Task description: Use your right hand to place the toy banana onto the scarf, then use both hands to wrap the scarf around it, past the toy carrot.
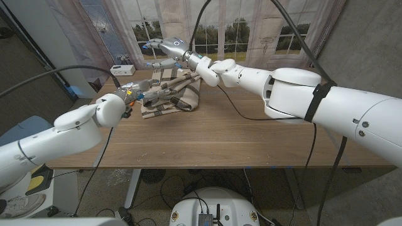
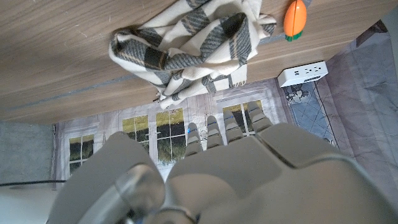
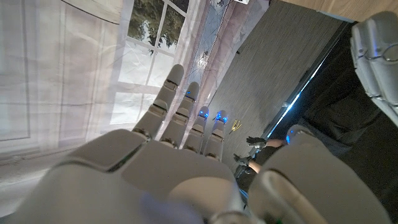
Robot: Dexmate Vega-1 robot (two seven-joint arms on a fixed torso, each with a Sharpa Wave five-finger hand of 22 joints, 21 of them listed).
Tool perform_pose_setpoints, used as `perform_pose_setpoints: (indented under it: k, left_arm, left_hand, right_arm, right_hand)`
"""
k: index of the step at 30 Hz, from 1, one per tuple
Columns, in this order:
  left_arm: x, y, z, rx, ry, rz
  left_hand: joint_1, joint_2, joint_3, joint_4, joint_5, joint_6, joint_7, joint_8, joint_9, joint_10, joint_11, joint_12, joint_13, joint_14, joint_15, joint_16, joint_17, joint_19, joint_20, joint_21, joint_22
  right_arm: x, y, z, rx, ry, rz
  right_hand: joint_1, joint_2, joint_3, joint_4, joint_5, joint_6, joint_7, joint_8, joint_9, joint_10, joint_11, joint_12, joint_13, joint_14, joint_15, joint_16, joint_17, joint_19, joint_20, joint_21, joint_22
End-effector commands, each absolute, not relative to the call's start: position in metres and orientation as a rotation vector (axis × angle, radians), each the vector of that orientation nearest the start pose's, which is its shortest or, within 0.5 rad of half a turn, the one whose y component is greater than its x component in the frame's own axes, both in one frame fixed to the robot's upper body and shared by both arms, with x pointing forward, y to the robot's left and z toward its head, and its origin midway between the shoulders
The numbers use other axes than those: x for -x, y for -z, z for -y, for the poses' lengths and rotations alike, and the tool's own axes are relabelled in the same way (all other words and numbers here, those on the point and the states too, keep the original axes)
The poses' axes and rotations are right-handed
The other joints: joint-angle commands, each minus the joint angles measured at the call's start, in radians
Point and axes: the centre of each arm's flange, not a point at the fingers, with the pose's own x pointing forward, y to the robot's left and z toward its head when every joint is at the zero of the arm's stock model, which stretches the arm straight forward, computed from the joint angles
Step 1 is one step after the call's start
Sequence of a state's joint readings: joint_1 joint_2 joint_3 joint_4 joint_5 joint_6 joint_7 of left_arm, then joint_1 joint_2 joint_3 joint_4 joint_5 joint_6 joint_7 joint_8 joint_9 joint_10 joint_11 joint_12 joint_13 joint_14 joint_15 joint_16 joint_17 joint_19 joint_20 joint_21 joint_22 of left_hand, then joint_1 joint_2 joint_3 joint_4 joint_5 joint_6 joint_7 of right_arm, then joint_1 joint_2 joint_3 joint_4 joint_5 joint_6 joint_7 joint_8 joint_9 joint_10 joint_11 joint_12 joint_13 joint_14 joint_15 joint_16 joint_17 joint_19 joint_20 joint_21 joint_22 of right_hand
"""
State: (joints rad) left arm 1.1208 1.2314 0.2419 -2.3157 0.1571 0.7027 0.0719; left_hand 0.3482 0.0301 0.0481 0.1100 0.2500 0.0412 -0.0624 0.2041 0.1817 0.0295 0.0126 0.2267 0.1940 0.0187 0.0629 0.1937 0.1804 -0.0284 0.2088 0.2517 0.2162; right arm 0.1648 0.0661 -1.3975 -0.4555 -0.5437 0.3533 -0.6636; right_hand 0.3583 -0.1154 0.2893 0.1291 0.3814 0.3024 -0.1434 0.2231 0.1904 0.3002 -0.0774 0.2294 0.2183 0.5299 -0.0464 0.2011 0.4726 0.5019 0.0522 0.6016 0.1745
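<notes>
The checked cream and grey scarf (image 1: 173, 95) lies bunched into a bundle at the table's far left; what is inside it is hidden. In the left wrist view the scarf (image 2: 186, 50) has the orange toy carrot (image 2: 294, 17) just beside one end. My left hand (image 1: 139, 94) hovers at the bundle's left side, its fingers (image 2: 224, 127) straight, close to the scarf and holding nothing. My right hand (image 1: 166, 48) is raised above the table behind the scarf, fingers (image 3: 180, 106) spread and empty.
A white power strip (image 1: 122, 69) sits at the table's far left corner, also seen near the carrot as the power strip (image 2: 301, 73). A black cable (image 1: 251, 117) trails over the wooden table (image 1: 239, 141). A curtain backdrop hangs behind.
</notes>
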Motion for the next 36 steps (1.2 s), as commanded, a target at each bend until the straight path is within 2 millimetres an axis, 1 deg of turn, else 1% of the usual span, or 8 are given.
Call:
perform_pose_setpoints:
  k: [1,9,18,20,23,31,32,36]
  left_arm:
    - [-0.478,-0.056,-0.316,-1.178,-0.190,0.519]
    - [-0.488,-0.051,-0.325,-1.054,-0.154,0.576]
    - [-0.501,-0.051,-0.331,-0.957,-0.117,0.626]
    - [-0.503,-0.051,-0.331,-0.949,-0.116,0.633]
    - [-0.510,-0.052,-0.332,-0.913,-0.108,0.657]
    - [-0.527,-0.055,-0.337,-0.848,-0.086,0.707]
    - [-0.530,-0.055,-0.338,-0.843,-0.083,0.713]
    - [-0.540,-0.058,-0.343,-0.817,-0.071,0.733]
  left_hand:
    - [0.008,0.020,0.006,-0.006,0.007,0.010,-0.009,0.003,0.001,0.010,-0.002,0.004,0.003,0.011,0.004,0.007,0.002,0.008,0.003,0.005,0.002]
    - [0.024,0.052,0.024,-0.012,0.004,0.012,-0.016,0.001,0.000,0.012,-0.007,0.003,0.003,0.016,0.004,0.006,0.001,0.019,0.002,0.010,0.002]
    - [0.034,0.068,0.033,-0.016,0.000,0.018,-0.021,0.000,0.000,0.012,-0.009,0.001,0.003,0.021,0.004,0.006,0.001,0.023,0.003,0.011,0.002]
    - [0.036,0.072,0.036,-0.017,-0.001,0.019,-0.023,0.000,0.000,0.013,-0.010,0.001,0.003,0.023,0.004,0.006,0.001,0.026,0.003,0.012,0.002]
    - [0.041,0.080,0.041,-0.019,-0.003,0.021,-0.023,-0.001,0.000,0.016,-0.017,0.002,0.002,0.028,0.005,0.006,0.001,0.030,0.002,0.014,0.002]
    - [0.048,0.098,0.052,-0.022,-0.010,0.028,-0.023,-0.001,0.000,0.027,-0.013,0.004,0.002,0.037,0.004,0.007,0.001,0.044,0.002,0.019,0.001]
    - [0.049,0.099,0.052,-0.022,-0.010,0.030,-0.023,-0.001,0.000,0.028,-0.014,0.004,0.002,0.039,0.004,0.007,0.001,0.046,0.002,0.019,0.001]
    - [0.051,0.104,0.056,-0.024,-0.013,0.035,-0.024,-0.001,-0.001,0.032,-0.019,0.005,0.002,0.041,0.004,0.007,0.001,0.050,0.003,0.021,0.001]
  right_arm:
    - [-0.643,-0.197,-0.036,1.244,-0.083,1.275]
    - [-0.649,-0.192,-0.009,1.101,-0.107,1.156]
    - [-0.652,-0.186,0.023,0.932,-0.137,1.052]
    - [-0.653,-0.185,0.027,0.919,-0.140,1.042]
    - [-0.656,-0.179,0.039,0.861,-0.149,1.005]
    - [-0.664,-0.170,0.063,0.702,-0.208,0.921]
    - [-0.665,-0.169,0.066,0.682,-0.209,0.911]
    - [-0.671,-0.163,0.076,0.593,-0.232,0.874]
  right_hand:
    - [0.022,0.022,0.017,-0.018,0.010,0.027,0.001,0.011,0.001,0.018,0.002,0.005,0.002,-0.006,-0.119,0.005,-0.002,-0.002,0.011,-0.008,0.005]
    - [0.059,0.046,0.043,-0.041,0.009,0.053,0.010,0.013,-0.001,0.036,0.022,0.004,0.001,-0.008,-0.112,0.009,-0.010,-0.014,0.018,-0.020,0.005]
    - [0.091,0.065,0.066,-0.062,0.001,0.076,0.020,0.013,-0.001,0.051,0.038,0.004,0.000,-0.011,-0.099,0.011,-0.017,-0.026,0.024,-0.032,0.006]
    - [0.100,0.073,0.074,-0.068,-0.003,0.077,0.024,0.011,-0.002,0.057,0.047,0.004,0.000,-0.013,-0.097,0.012,-0.019,-0.030,0.027,-0.035,0.007]
    - [0.111,0.081,0.084,-0.075,-0.008,0.082,0.029,0.010,-0.002,0.068,0.053,0.005,0.000,-0.011,-0.092,0.013,-0.021,-0.034,0.030,-0.039,0.007]
    - [0.130,0.096,0.102,-0.091,-0.021,0.089,0.039,0.006,-0.002,0.076,0.063,0.003,0.000,-0.013,-0.075,0.015,-0.026,-0.050,0.037,-0.049,0.008]
    - [0.131,0.099,0.105,-0.093,-0.024,0.091,0.043,0.005,-0.002,0.078,0.073,0.003,0.000,-0.013,-0.071,0.016,-0.027,-0.052,0.038,-0.051,0.008]
    - [0.137,0.104,0.111,-0.098,-0.030,0.095,0.049,0.004,-0.002,0.082,0.079,0.002,0.000,-0.015,-0.067,0.016,-0.029,-0.055,0.040,-0.054,0.009]
